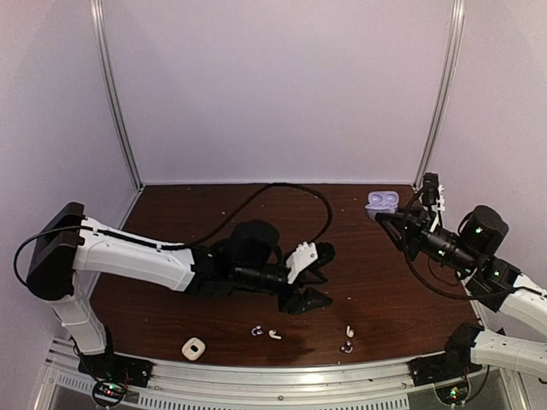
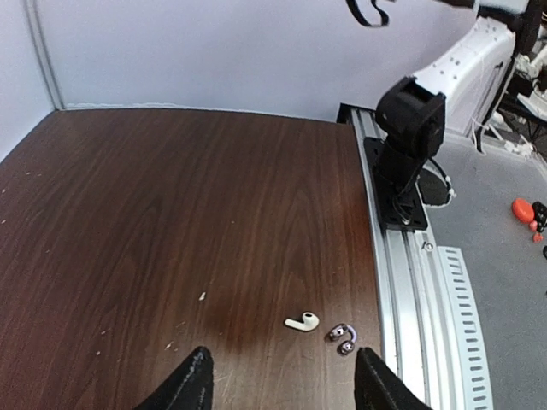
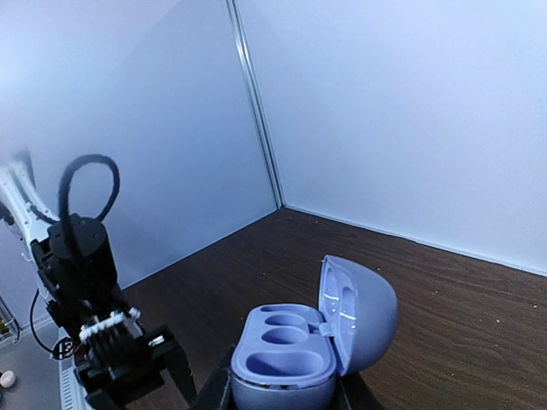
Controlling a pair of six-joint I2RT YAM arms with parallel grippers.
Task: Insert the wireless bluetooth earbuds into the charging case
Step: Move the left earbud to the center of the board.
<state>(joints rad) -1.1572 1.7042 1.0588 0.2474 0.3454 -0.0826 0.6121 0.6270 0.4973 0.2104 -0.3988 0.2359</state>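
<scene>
Along the front edge of the bench (image 1: pixel 171 213): four tiny earbuds in two loose pairs. Two are white earbuds (image 1: pixel 274 335) with short stems, two are dark purple earbuds (image 1: pixel 256 330), rounded. Well apart, at far right: lilac charging case (image 1: pixel 382 200), lid open, pinched by right hand (image 1: pixel 380 213). Left hand (image 1: pixel 318 276) spread.

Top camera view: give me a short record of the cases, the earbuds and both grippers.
purple case: far right over the table, lid open, wells empty
white case: front left
white earbuds: two, loose near the front edge
purple earbuds: two, loose, one beside each white one
left gripper: open, empty, over the table middle
right gripper: holding the purple case
</scene>
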